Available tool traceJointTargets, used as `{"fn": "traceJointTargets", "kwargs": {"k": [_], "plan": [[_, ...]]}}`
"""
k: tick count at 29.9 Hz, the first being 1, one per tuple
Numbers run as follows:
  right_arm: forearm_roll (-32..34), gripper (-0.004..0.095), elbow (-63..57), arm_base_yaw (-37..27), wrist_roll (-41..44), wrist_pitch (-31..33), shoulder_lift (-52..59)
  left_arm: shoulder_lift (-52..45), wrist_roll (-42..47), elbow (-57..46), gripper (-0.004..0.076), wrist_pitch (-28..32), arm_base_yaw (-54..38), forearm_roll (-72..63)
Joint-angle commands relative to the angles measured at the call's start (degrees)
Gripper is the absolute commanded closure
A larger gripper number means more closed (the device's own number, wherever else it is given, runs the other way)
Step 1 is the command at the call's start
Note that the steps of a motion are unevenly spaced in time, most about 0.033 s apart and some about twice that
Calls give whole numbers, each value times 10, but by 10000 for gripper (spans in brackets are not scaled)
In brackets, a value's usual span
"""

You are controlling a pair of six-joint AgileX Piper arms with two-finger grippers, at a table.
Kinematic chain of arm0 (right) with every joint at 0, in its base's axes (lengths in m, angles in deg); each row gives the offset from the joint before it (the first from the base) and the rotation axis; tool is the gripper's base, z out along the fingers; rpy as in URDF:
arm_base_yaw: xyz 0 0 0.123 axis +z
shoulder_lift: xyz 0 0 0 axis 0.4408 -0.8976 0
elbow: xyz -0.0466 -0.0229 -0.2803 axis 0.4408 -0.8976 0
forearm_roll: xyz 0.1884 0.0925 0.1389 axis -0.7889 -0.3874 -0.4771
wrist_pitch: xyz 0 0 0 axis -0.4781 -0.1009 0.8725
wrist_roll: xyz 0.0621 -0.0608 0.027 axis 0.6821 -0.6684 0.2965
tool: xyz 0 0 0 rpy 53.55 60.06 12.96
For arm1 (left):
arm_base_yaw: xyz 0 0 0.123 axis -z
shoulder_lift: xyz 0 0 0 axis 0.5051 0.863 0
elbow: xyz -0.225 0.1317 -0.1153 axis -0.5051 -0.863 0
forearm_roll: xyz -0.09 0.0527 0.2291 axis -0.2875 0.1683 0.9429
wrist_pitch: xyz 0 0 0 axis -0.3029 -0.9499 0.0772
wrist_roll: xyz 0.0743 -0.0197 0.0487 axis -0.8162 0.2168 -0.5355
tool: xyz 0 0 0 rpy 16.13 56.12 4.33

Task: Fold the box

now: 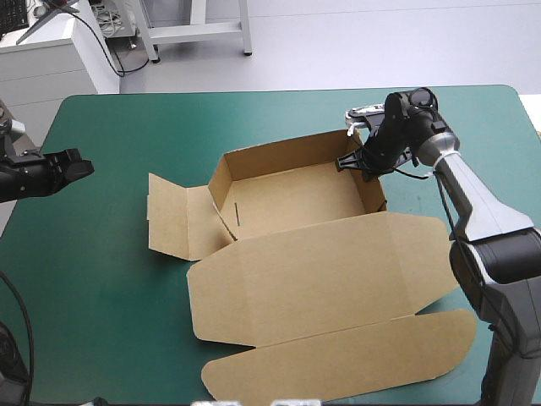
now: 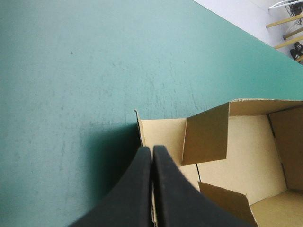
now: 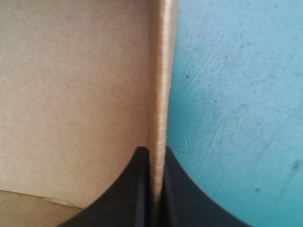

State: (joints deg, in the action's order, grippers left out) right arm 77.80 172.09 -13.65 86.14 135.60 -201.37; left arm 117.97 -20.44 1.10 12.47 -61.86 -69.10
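Note:
The brown box (image 1: 287, 203) sits mid-table as an open tray with back, left and right walls raised. Its lid (image 1: 321, 271) lies flat toward the front edge, and a side flap (image 1: 173, 216) lies flat to the left. My right gripper (image 1: 361, 163) is at the top of the right wall, near the back right corner. In the right wrist view, the right gripper (image 3: 156, 150) is shut on the wall's edge (image 3: 162, 71). My left gripper (image 1: 83, 167) hovers shut near the table's left edge, apart from the box. The left gripper (image 2: 151, 149) points toward the box (image 2: 236, 156).
A strip of teal-green cover (image 1: 110, 254) separates the left gripper from the box's left flap. The lid's rounded front flap (image 1: 338, 359) reaches close to the table's front edge. The right arm (image 1: 473, 203) comes in along the right side.

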Motion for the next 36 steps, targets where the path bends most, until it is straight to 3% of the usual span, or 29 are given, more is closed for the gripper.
{"fn": "traceJointTargets", "kwargs": {"k": [1,9,13,16,20,23,31,36], "plan": [[-5,927,20,-6,-16,12,95,-21,3,14,733,6,0,-38],[-73,927,20,-29,-28,-1,237,-21,-2,14,722,24,0,-18],[-97,927,20,-48,-29,-1,272,-21,-2,14,654,20,0,24],[-112,927,20,-59,-34,-1,285,-21,-2,14,527,17,0,50],[-145,927,20,-69,-45,1,286,-21,10,14,272,12,0,60],[-175,927,20,-71,-55,-6,286,-21,30,14,174,-9,0,60],[-214,927,20,-71,-73,-30,278,-21,27,-6,177,13,47,52],[-232,927,20,-71,-78,-62,259,-21,-25,-26,177,34,110,-12]]}}
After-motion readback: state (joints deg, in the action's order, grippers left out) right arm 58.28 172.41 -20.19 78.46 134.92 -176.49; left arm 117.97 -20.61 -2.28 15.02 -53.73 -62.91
